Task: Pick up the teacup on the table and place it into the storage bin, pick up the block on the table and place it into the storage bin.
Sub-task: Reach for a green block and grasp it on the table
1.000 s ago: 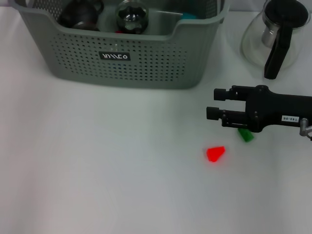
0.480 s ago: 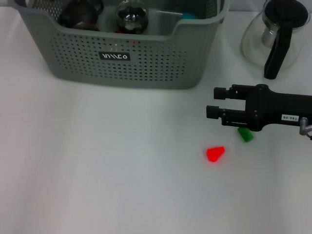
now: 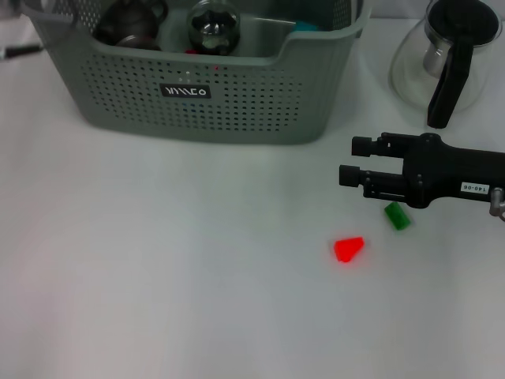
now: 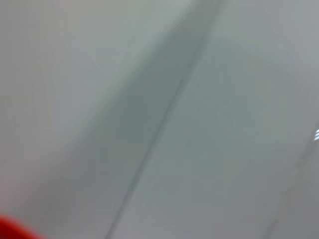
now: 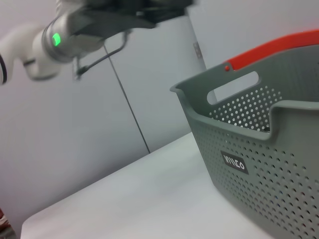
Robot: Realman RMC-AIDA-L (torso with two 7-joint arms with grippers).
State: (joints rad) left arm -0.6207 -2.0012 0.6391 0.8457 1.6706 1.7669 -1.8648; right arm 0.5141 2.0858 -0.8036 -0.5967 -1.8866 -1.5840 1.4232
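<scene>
The storage bin [image 3: 205,95] stands at the far side of the counter [image 3: 158,260], a dark teacup [image 3: 130,22] and a glass piece [image 3: 213,25] already inside. A red block [image 3: 348,249] lies on the counter nearer the robot, a green block [image 3: 396,215] just beside it. Above the green block hovers the right gripper [image 3: 352,161] (fingers spread, holding nothing). A glass pot [image 3: 446,55] stands beyond it. The left gripper is a blur at the top of the right wrist view.

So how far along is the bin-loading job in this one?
Dark teaware already sits in the storage bin, so the cup step looks done. The right gripper hovers open and empty near the green block and red block, both on the table. Block pickup remains.
</scene>
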